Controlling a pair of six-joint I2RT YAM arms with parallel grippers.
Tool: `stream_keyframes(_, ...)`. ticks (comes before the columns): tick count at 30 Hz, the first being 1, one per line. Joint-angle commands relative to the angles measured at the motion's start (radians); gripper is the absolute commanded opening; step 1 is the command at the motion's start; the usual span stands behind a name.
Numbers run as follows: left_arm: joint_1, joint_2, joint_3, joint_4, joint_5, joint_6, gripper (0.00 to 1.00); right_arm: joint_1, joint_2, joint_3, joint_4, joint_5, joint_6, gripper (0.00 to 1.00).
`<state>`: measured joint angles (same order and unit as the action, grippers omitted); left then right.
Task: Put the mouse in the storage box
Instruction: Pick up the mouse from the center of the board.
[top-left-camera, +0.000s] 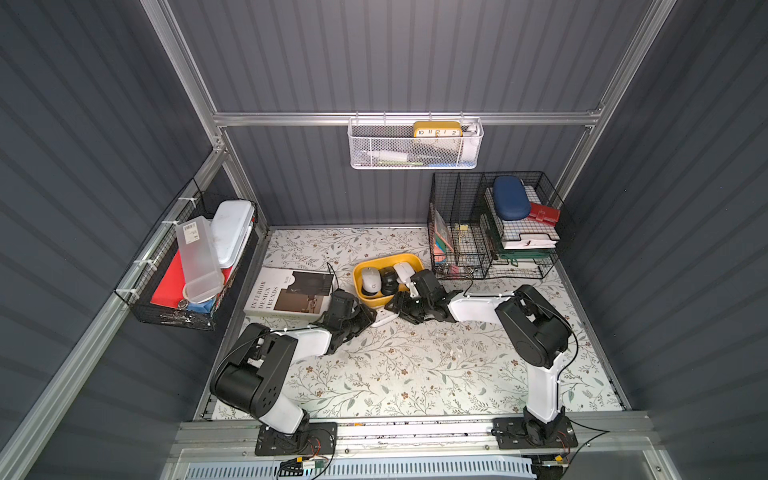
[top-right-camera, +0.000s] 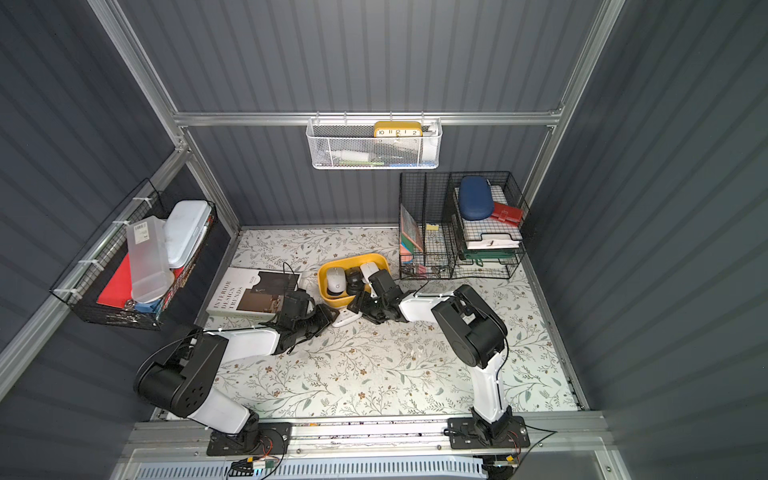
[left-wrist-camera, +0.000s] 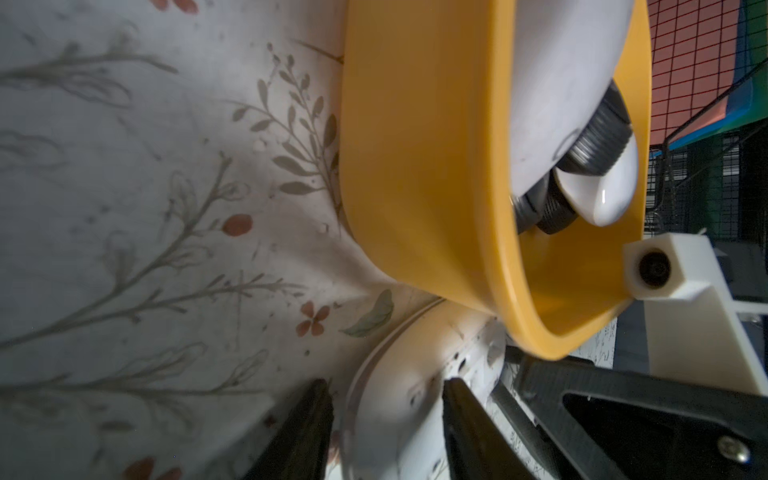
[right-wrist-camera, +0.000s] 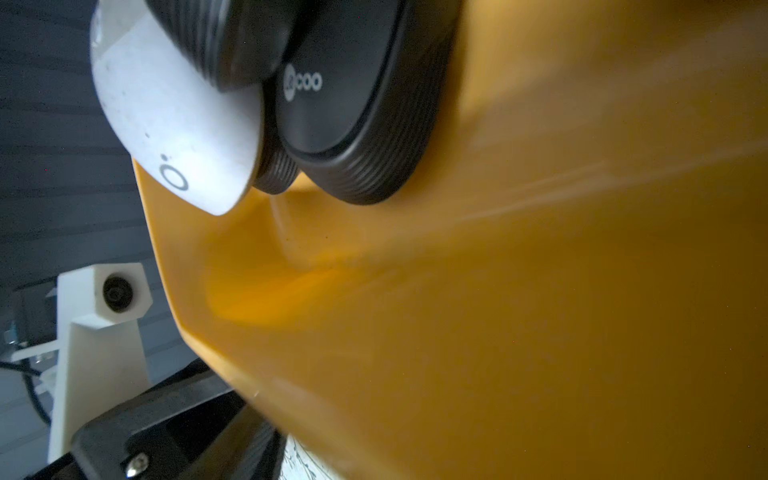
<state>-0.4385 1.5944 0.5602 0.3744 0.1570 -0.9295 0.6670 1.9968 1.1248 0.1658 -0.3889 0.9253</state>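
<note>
We find both top views bright and sharp, lit evenly from above. The pale floral table (top-left-camera: 415, 374) carries only faint, soft shadows, and the dark ribbed walls (top-left-camera: 83, 166) splay outward toward the frame edges. The left wrist view is dimmer: the left gripper (left-wrist-camera: 386, 384) is black and blurred, and a small glare sits on a white mouse (left-wrist-camera: 606, 199). In the right wrist view the storage box (right-wrist-camera: 540, 311) is a smeared, unfocused yellow, while the black mouse (right-wrist-camera: 345, 104) shows a readable logo.
</note>
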Motion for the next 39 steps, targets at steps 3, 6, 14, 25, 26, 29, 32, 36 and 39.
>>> stream_keyframes(3, 0.006, 0.047, 0.031, 0.022, 0.035, 0.066, 0.43, 0.015, 0.024, 0.017, 0.028, -0.032, -0.014, 0.63)
stream_keyframes(6, 0.006, 0.060, 0.035, 0.024, 0.039, 0.074, 0.40, 0.019, 0.036, 0.030, 0.058, -0.059, -0.011, 0.60)
stream_keyframes(14, 0.006, 0.033, 0.040, 0.040, 0.027, 0.066, 0.34, 0.030, 0.036, 0.050, 0.087, -0.067, 0.034, 0.59)
stream_keyframes(25, 0.005, -0.031, 0.021, 0.142, 0.122, 0.035, 0.40, 0.053, 0.066, 0.081, 0.029, -0.062, 0.019, 0.51)
stream_keyframes(26, 0.004, -0.030, 0.017, 0.156, 0.126, 0.031, 0.38, 0.052, 0.067, 0.079, 0.030, -0.064, 0.021, 0.50)
stream_keyframes(29, 0.004, -0.024, 0.017, 0.211, 0.132, 0.019, 0.36, 0.052, 0.078, 0.075, 0.044, -0.073, 0.033, 0.50)
stream_keyframes(32, 0.004, -0.046, 0.002, 0.257, 0.155, 0.015, 0.38, 0.052, 0.095, 0.085, 0.053, -0.095, 0.044, 0.49)
stream_keyframes(36, 0.005, -0.080, -0.021, 0.308, 0.183, 0.021, 0.40, 0.055, 0.100, 0.090, 0.061, -0.105, 0.046, 0.49)
stream_keyframes(39, 0.004, -0.078, -0.025, 0.334, 0.200, 0.021, 0.40, 0.058, 0.098, 0.088, 0.078, -0.121, 0.050, 0.49)
